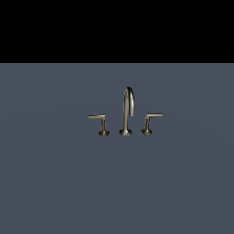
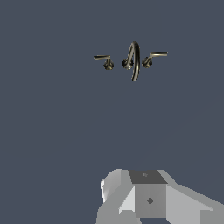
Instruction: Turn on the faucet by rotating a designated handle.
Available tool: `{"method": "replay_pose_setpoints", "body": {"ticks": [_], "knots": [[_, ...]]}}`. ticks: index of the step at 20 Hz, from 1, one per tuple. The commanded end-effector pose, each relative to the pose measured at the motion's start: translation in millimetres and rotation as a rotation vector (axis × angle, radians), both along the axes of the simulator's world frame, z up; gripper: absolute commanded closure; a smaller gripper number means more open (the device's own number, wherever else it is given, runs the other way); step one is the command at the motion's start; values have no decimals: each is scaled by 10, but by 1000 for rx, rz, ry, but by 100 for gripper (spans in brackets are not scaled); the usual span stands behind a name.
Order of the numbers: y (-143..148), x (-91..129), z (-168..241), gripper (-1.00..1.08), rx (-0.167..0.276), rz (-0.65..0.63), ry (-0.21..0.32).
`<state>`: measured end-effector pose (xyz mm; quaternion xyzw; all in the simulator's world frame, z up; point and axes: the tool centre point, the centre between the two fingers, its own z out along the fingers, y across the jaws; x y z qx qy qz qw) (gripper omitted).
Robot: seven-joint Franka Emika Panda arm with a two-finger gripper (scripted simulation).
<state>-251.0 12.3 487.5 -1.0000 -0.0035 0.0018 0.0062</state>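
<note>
The faucet [image 1: 126, 114] is a small grey-bronze metal set standing on the flat grey floor [image 1: 55, 183]. It has a tall arched spout [image 1: 129, 98] in the middle. The designated handle [image 1: 98, 117] is the lever on the exterior view's left, a thin flat bar on a short upright stem. The mirrored lever [image 1: 153, 116] is on the right. The wrist view looks down on the faucet [image 2: 132, 61] and the designated handle [image 2: 102, 58] from well above. Only grey blocks of my gripper [image 2: 148, 201] show there, far from the faucet. Its fingertips are not distinguishable. No arm shows in the exterior view.
The grey floor [image 2: 52, 131] extends around the faucet on all sides. A black background [image 1: 117, 27] lies beyond its far edge in the exterior view.
</note>
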Motion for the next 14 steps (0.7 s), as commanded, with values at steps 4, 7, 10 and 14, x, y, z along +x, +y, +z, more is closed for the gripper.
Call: {"method": "replay_pose_setpoints", "body": {"ticks": [4, 7, 10, 14], "knots": [[9, 5, -13, 108, 0, -5, 0], [38, 21, -50, 108, 0, -19, 0], [85, 49, -114, 108, 0, -44, 0], [175, 108, -238, 108, 0, -91, 1]]}}
